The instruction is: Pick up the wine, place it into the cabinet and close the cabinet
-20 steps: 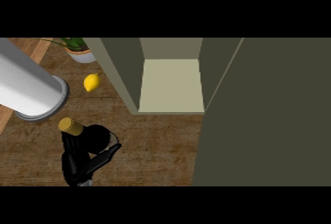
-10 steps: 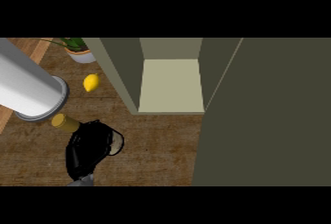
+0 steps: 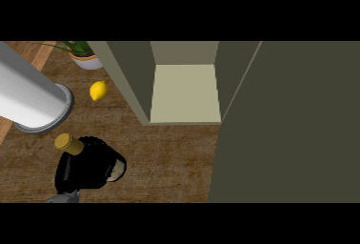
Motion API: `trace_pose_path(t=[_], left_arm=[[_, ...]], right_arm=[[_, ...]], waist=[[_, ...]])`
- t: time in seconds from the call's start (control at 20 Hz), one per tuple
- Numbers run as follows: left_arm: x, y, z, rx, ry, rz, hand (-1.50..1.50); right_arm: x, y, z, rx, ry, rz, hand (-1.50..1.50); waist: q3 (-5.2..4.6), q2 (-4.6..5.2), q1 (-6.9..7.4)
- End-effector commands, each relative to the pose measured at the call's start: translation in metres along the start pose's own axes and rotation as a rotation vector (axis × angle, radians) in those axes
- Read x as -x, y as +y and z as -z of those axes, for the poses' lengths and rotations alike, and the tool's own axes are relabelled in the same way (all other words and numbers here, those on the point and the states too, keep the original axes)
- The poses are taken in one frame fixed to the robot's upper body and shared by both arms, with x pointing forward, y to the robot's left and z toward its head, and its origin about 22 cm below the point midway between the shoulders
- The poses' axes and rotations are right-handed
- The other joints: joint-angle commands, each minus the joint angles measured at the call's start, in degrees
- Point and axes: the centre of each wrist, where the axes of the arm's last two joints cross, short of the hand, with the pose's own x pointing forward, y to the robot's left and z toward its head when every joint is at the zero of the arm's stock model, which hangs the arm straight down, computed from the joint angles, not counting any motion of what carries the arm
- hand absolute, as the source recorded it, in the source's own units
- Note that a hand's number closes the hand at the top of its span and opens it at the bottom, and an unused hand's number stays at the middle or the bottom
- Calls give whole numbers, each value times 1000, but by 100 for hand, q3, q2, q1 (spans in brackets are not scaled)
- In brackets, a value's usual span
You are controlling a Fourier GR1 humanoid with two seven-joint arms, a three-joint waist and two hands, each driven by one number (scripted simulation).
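- The hand (image 3: pixel 83 167) curled its fingers round the wine (image 3: pixel 69 143), low on the counter's (image 3: pixel 169 162) left.
- Bare wood lay between it and the open cabinet (image 3: pixel 184 93).
- The lemon (image 3: pixel 98 90) lay beside the grey cylinder (image 3: pixel 28 95).

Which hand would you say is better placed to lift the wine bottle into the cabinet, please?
The left hand, probably. It is the only hand in view, and its fingers curl round the wine bottle, whose gold top shows just above it. The open cabinet lies up and to the right. The right hand is not in view.
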Motion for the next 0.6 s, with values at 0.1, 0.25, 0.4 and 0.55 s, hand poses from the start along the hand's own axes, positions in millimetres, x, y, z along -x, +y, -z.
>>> trace_pose_path(t=[0.1, 0.25, 0.4, 0.55], left_arm=[[-12, 38, 11, 118, -54, 16, 150], [-17, 26, 14, 125, -121, 85, 150], [-20, 31, 9, 106, -213, 126, 150], [-51, 8, 24, 106, -235, 74, 150]], right_arm=[[-22, -4, -15, -13, -40, 35, -150], [-24, 0, -27, -12, -42, 29, -150], [-5, -3, -18, -1, -36, 41, -150], [-12, 1, -22, -34, -17, 23, -150]], waist=[[-4, 13, 39], [-1, 1, 43], [3, 6, 59], [5, -6, 84]])
